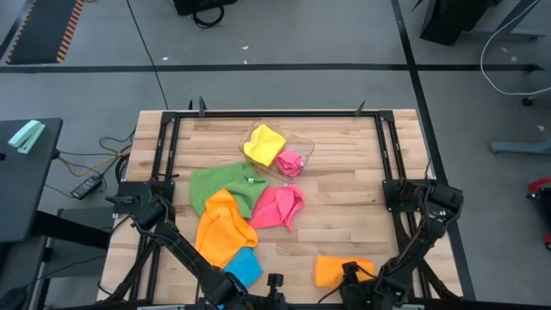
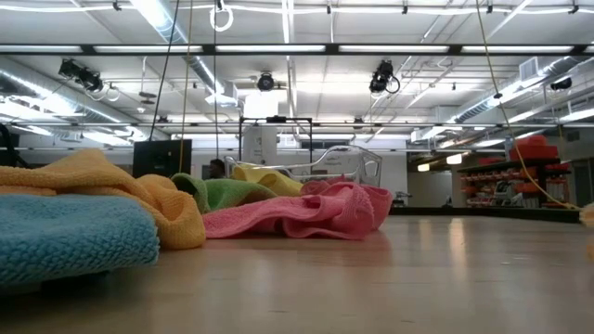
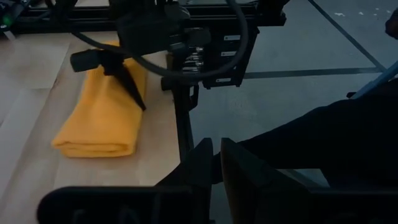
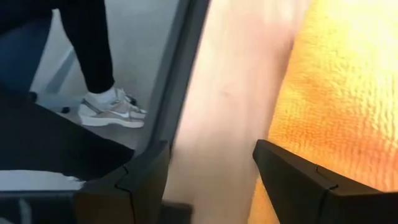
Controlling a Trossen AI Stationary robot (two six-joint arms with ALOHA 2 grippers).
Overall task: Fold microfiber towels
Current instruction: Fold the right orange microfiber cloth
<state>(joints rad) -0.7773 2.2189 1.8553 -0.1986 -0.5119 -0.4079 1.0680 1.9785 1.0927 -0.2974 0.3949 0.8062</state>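
Progress: you have one folded orange towel (image 1: 343,269) lying at the near right of the worktop (image 1: 344,215), and a blue towel (image 1: 244,265) at the near left that looks folded flat; that reads as two done.
Left to fold: a crumpled orange towel (image 1: 224,227), a green towel (image 1: 222,186) and a pink towel (image 1: 279,207) bunched together mid-worktop, the orange overlapping the green.
Tray: a clear plastic tray (image 1: 303,146) at the far centre holds a yellow towel (image 1: 264,144) and a second, balled pink towel (image 1: 290,161), both unfolded.
Right end effector (image 4: 211,168): your fingers stand wide apart and hold nothing; it sits low at the near edge, and the folded orange towel lies just beside one finger, not between them.
Left end effector (image 3: 214,163): closed nearly tight with nothing in it, at the near edge beside the blue towel, facing the folded orange towel across the worktop.
Judgement: roughly a third done; five towels wait.
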